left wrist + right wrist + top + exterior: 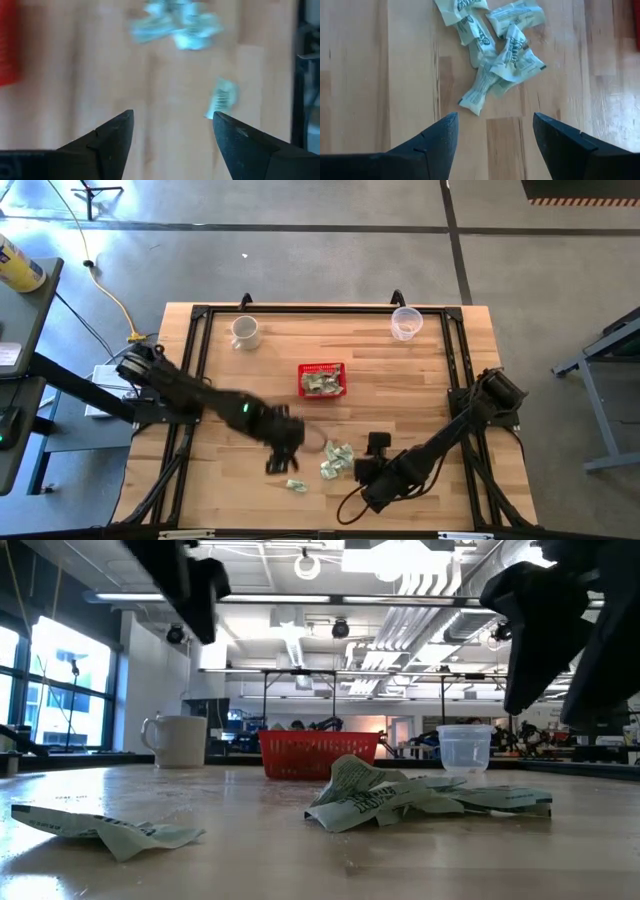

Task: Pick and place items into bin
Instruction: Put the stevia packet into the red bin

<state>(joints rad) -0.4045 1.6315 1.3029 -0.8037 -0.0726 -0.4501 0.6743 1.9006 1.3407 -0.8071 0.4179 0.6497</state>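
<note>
A small pile of pale green-and-white wrappers (337, 460) lies on the wood table near its near edge; it also shows in the right wrist view (495, 45) and the low view (400, 800). One wrapper (296, 485) lies apart, nearer the edge (222, 97). The red basket (322, 380) stands mid-table with some wrappers inside. My left gripper (290, 442) hovers open just left of the pile (172, 114). My right gripper (368, 458) hovers open just right of it (495, 115). Neither touches a wrapper.
A white mug (244, 332) stands at the far left of the table and a clear plastic cup (405, 323) at the far right. A black frame (200, 315) runs along the table's sides. Bare wood lies between the basket and the pile.
</note>
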